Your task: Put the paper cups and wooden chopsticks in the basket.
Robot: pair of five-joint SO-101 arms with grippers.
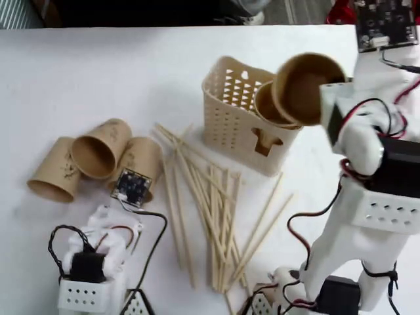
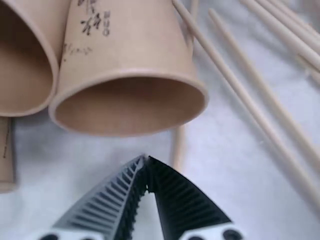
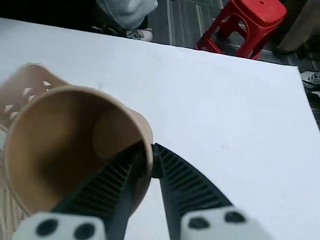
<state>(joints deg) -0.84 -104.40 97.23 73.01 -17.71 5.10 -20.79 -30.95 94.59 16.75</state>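
Observation:
A cream basket (image 1: 231, 118) stands at the table's middle with one paper cup (image 1: 264, 105) tilted inside it. My right gripper (image 3: 149, 150) is shut on the rim of a second paper cup (image 3: 60, 145), held over the basket's right end (image 1: 308, 88). Three more paper cups (image 1: 98, 154) lie on their sides at the left. Wooden chopsticks (image 1: 213, 210) are scattered in front of the basket. My left gripper (image 2: 146, 162) is shut and empty, just before the mouth of the nearest lying cup (image 2: 130, 80).
A red stool (image 3: 250, 22) stands on the floor beyond the table's far edge. The white table (image 1: 85, 72) has bare room at the back left. Cables trail from both arm bases near the front edge.

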